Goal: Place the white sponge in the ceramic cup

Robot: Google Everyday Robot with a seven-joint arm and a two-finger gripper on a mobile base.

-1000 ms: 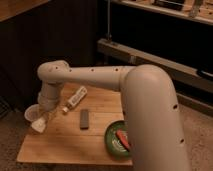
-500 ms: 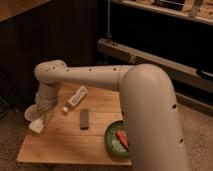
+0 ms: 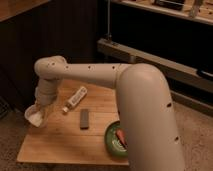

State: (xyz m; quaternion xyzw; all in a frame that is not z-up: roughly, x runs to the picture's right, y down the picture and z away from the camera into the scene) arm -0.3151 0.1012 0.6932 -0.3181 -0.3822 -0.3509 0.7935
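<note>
A white bottle (image 3: 75, 98) is lying on its side near the middle of the desk (image 3: 65, 147), just right of the robot's wrist. A dark flat bar (image 3: 85, 119) is lying in front of it, a little apart. A green bowl (image 3: 113, 144) is sitting at the desk's front right with something orange-red (image 3: 120, 135) inside, and the bulky pale arm (image 3: 145, 115) is partly hiding it. That arm is stretching across from the right and bending down at the left edge, covering part of the desk's back.

The desk is showing a light wooden top. Dark panelling is standing behind it, a long shelf rail (image 3: 150, 57) is running along the right, and grey carpet is lying below.

The ceramic cup (image 3: 30, 115) is sitting at the desk's left edge: small, round, white, thin-rimmed. The gripper (image 3: 41, 116) is hanging right over its right side; whether it is open or closed cannot be told. The white sponge is showing as a bright patch at the cup, below the gripper.
</note>
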